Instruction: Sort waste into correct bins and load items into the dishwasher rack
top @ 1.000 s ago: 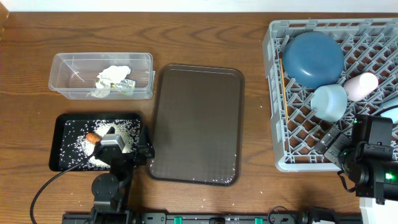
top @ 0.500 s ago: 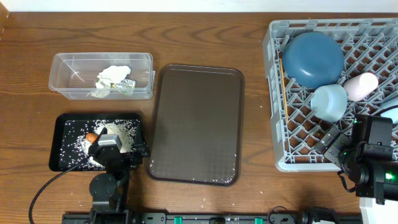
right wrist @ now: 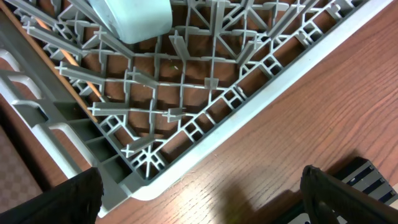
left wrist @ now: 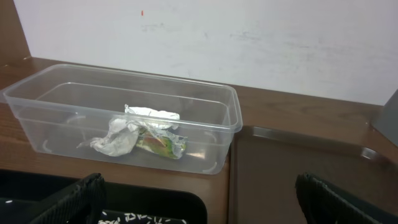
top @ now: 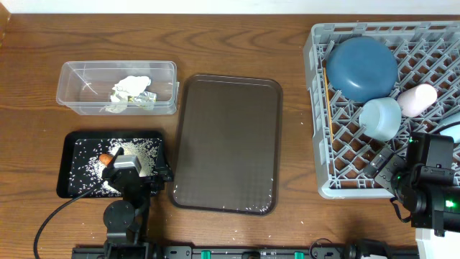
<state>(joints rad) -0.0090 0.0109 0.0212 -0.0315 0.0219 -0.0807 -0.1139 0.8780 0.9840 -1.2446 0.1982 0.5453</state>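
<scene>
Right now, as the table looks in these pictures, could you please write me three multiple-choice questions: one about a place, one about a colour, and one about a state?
1. Where is the crumpled tissue?
A) on the brown tray
B) in the clear tub
C) in the black tray

2. What colour is the bowl in the grey rack?
A) dark blue
B) red
C) yellow

3. How are the left fingers?
A) shut on the carrot
B) shut on the tissue
C) open, holding nothing

Answers:
1 B: the tissue lies on the tub's floor, next to a wrapper.
2 A: the overhead view shows a dark blue bowl at the back of the rack.
3 C: the left wrist view shows them wide apart with nothing between them.
</scene>
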